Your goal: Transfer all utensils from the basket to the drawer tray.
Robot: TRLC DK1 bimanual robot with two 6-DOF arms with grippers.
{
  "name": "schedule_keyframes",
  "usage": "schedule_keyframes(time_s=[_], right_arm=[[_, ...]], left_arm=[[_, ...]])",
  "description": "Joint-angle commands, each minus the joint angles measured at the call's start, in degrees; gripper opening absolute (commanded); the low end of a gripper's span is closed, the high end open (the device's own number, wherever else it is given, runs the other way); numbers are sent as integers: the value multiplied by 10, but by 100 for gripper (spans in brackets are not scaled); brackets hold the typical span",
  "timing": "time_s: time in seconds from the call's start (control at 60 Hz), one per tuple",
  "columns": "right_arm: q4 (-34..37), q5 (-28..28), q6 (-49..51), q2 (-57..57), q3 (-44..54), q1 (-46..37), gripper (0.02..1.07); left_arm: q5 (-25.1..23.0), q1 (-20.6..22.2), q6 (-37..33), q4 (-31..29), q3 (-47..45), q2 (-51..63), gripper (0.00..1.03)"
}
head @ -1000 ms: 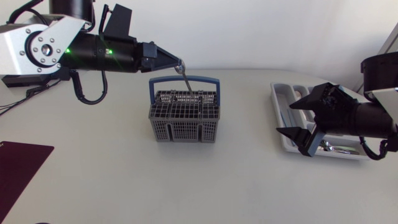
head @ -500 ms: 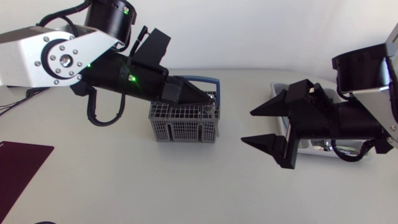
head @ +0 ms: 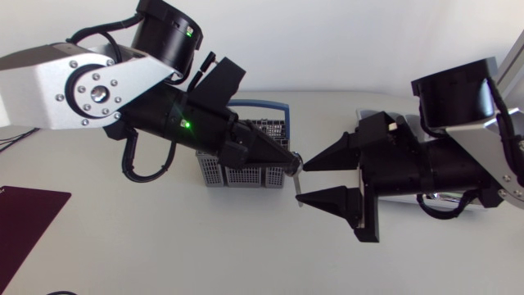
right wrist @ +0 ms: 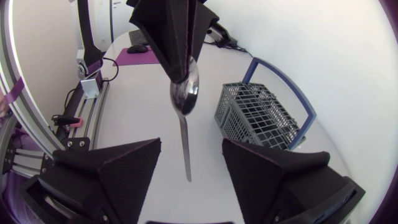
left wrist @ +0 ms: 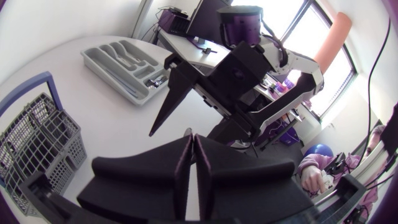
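Looking down from the head camera, I have the white surface under both arms. My left arm comes in from its own side and stretches over the basket, past its far corner. My right arm comes in from the other side and covers much of the tray, so the two meet near the middle. A dark red mat lies flat at the near left corner of the surface, well apart from everything else.

The grey basket stands upright with its blue handle raised. The left arm's last links hide most of its top, and I cannot tell whether anything is inside. The grey tray lies flat, well apart from the basket, with some shiny cutlery at one end; I cannot make out which compartment.

The left tool sits just beyond the basket's corner, on the side facing the tray. Its fingers are pressed together, pinching the bowl of a spoon. The spoon is held in the air above the surface, between basket and tray, with its handle hanging straight down from the grip.

The right tool faces the left tool, nearly tip to tip, with its fingers spread wide. In the right wrist view the handle hangs in the gap between those fingers, apart from both.
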State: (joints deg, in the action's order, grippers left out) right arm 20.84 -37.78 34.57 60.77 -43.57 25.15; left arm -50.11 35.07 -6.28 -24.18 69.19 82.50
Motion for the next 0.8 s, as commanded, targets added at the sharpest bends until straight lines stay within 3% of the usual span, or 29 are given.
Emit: schedule_keyframes(time_s=[0.0,0.267,0.667,0.783], right_arm=[[5,-7,-16,8,-10,11,52],[6,-8,-23,13,-13,22,13],[13,-7,-35,24,-19,22,8],[20,-7,-35,25,-17,22,8]], left_arm=[[-12,4,-12,-2,-12,2,6],[-17,6,-13,-2,-18,0,6],[-17,8,-13,-2,-20,-2,7],[-17,4,-12,0,-15,-3,27]])
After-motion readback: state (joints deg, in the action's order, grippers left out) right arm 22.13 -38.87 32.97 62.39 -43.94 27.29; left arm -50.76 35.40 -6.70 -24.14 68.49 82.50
